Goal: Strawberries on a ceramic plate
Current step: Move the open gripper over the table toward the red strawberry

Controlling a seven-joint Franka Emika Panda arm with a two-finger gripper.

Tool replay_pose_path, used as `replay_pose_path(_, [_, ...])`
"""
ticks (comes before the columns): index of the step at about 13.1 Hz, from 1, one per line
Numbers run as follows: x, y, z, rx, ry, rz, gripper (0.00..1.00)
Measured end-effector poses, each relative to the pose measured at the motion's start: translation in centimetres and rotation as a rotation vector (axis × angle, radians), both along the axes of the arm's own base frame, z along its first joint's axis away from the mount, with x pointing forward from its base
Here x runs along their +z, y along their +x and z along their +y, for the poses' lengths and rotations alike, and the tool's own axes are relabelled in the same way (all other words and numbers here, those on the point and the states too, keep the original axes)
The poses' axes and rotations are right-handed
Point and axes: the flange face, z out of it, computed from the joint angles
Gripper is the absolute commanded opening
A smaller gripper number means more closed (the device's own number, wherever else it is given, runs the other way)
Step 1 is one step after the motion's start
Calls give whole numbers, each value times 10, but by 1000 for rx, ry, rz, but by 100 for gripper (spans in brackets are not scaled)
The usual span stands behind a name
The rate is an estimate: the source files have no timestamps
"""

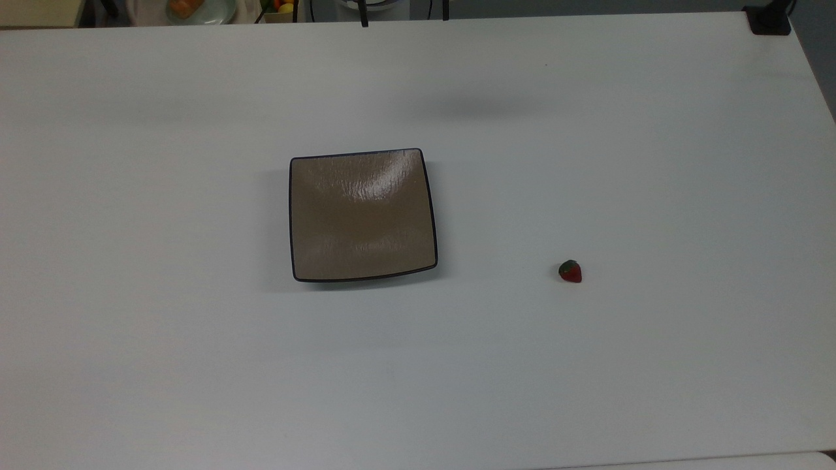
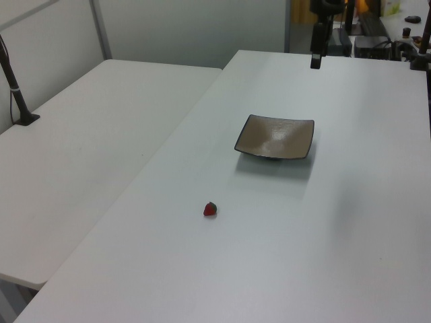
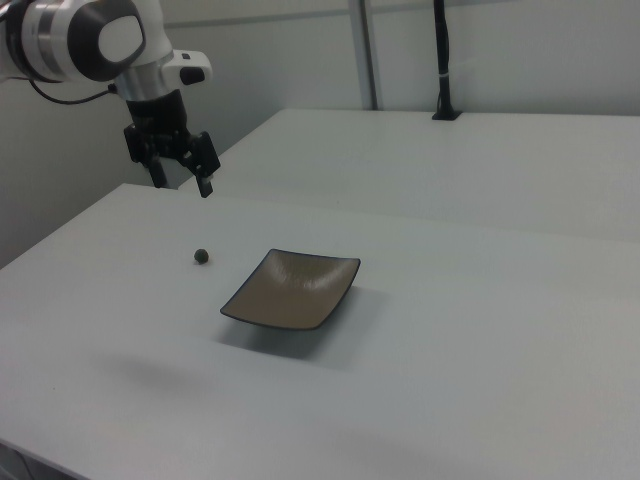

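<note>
In the top view the ceramic plate (image 1: 363,215) sits empty at the left, the strawberry (image 1: 570,271) well apart to its right on the desk (image 1: 653,163). The pickup has not begun; next comes a descent over the berry. The gripper (image 3: 183,178) hangs high, fingers (image 3: 207,186) spread, holding nothing.

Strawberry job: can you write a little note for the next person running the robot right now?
End effector: open, holding nothing, raised above the white table, nearer than the berry in the right view.
Small red strawberry with a dark green leafy cap: lying on the table, well apart from the plate, toward the top view's right.
Square glossy tan-brown ceramic plate with a thin dark rim: empty, near the middle of the table.
Done: nothing yet; the berry is not grasped.
Left: come down over the berry, grip it, carry it over and set it on the plate.
</note>
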Motion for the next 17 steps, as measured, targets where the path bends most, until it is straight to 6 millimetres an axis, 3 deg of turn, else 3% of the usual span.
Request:
replay_pose_path(11, [-14, 5, 11, 16, 0, 2, 100])
replay_pose_path(13, [-23, 9, 20, 29, -1, 11, 100])
replay_pose_path(17, [-58, 40, 58, 70, 28, -82, 100])
